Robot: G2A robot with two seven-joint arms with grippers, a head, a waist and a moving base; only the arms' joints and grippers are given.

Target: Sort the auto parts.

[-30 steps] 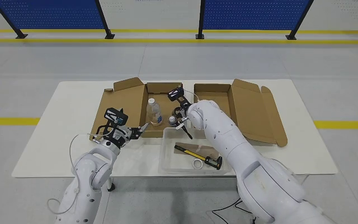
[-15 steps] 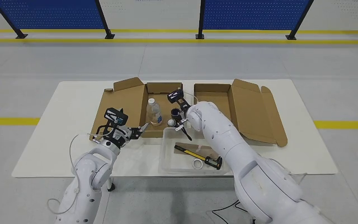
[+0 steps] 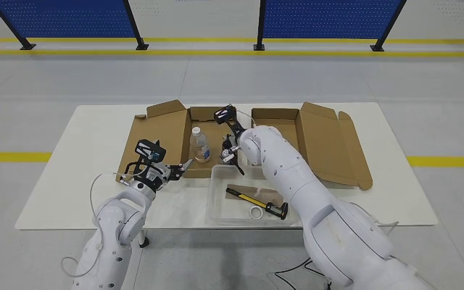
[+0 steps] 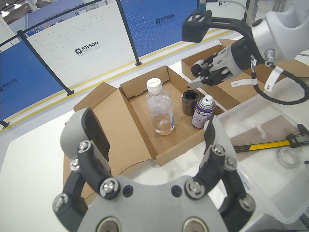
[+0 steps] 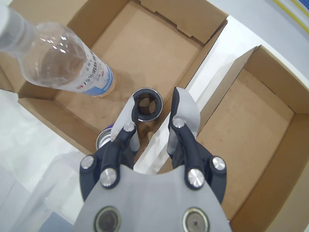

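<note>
**Right gripper over upright bearing, left box**

Linear bearing (image 5: 147, 106) stands on end on the left cardboard box (image 5: 149, 49) floor, axis vertical. Right gripper (image 5: 154, 97) sits directly above it, jaws apart, empty, probably clear of the rim. It's tight: spray can (image 4: 202, 114) just beside, box wall close. Left gripper (image 4: 150, 117) is wide, empty, farther off.

We see two arms, the left arm (image 3: 119, 217) and right arm (image 3: 290, 174), in smooth white shells. The left gripper (image 4: 149, 119) has pale grey fingers (image 4: 72, 127) lined with black ribbed pads (image 4: 95, 131), black linkages (image 4: 91, 167) and silver screws (image 4: 109, 187) on a grey base (image 4: 149, 208). The right gripper (image 5: 154, 97) looks alike. At its wrist we note a black camera block (image 4: 194, 28) on a curved black bracket (image 4: 231, 24), a white cable (image 4: 237, 2), and a black cable (image 4: 289, 101) with white tags.
</note>
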